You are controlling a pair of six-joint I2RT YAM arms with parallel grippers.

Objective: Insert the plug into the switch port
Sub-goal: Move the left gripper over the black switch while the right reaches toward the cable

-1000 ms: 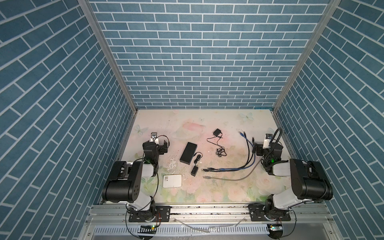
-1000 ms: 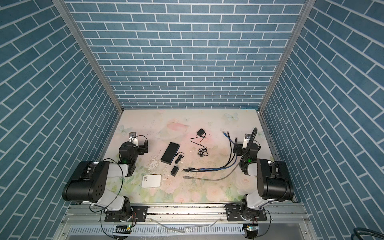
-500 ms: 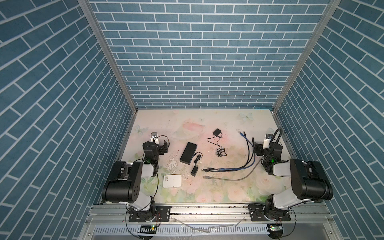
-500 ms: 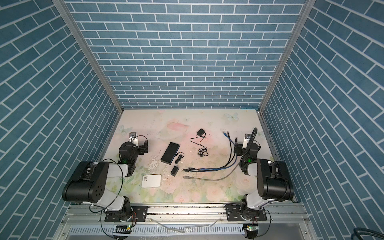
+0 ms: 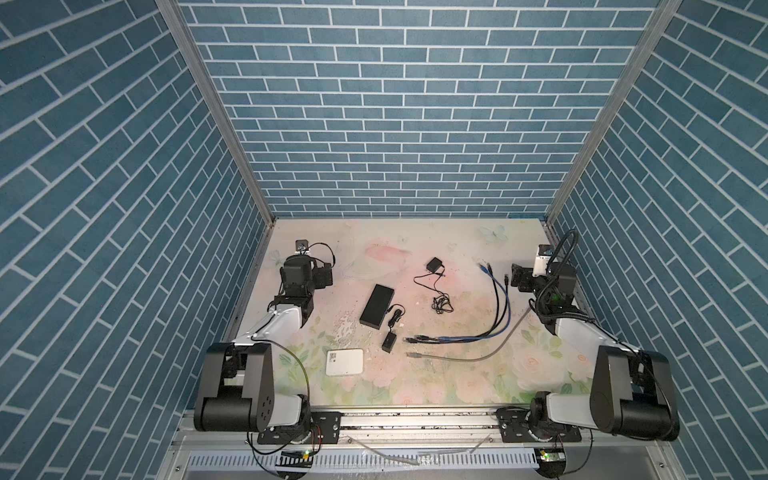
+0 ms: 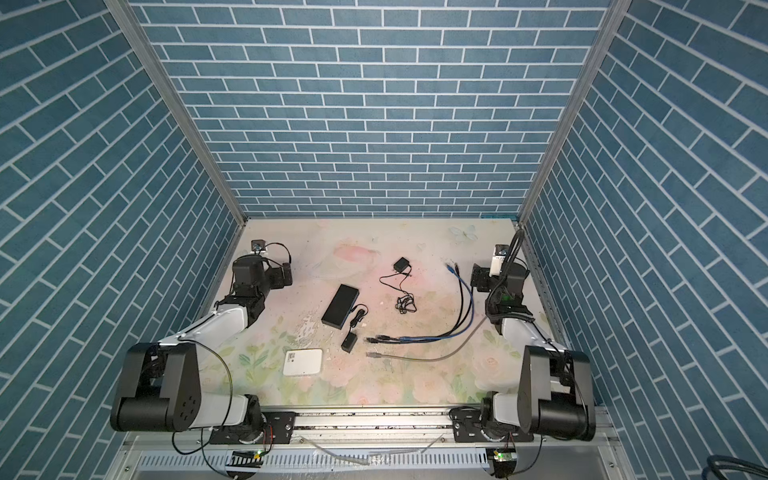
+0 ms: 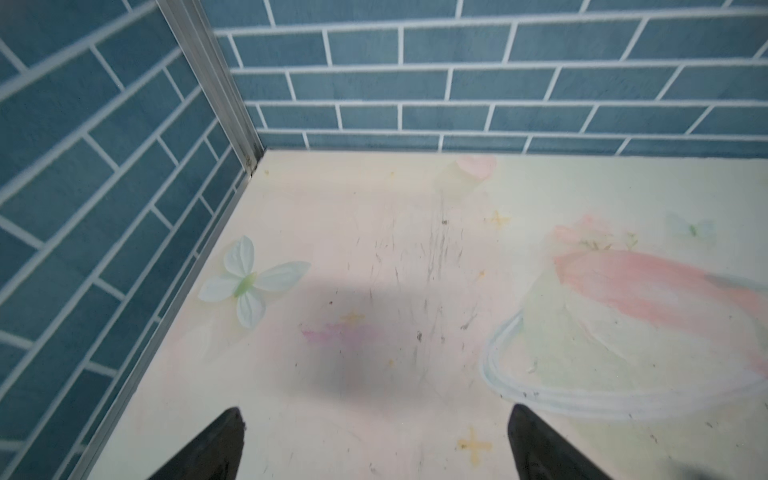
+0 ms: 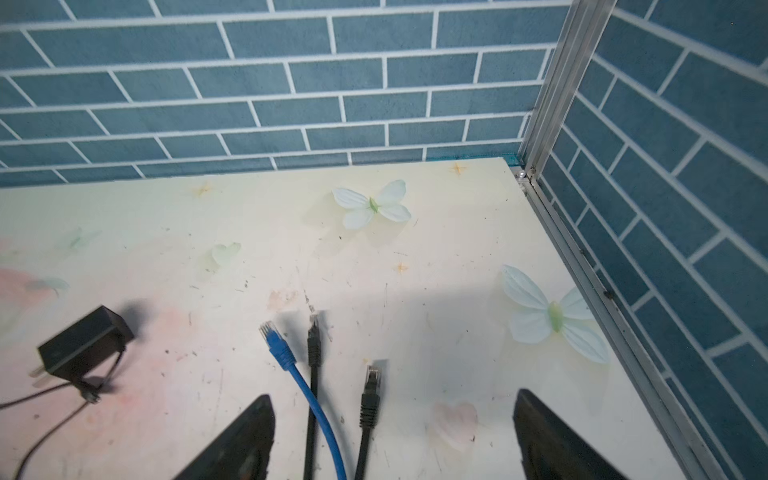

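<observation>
Table (image 5: 457, 374): switch (image 5: 377, 306) in both top views

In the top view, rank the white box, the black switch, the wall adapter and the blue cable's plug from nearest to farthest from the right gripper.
1. Blue cable's plug, just left of the right gripper.
2. Wall adapter, mid-table.
3. Black switch, left of centre.
4. White box, front left.

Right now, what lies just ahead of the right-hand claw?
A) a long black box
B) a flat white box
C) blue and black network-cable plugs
C: the right wrist view shows one blue cable plug and two black cable plugs lying ahead of the open right gripper.
</observation>
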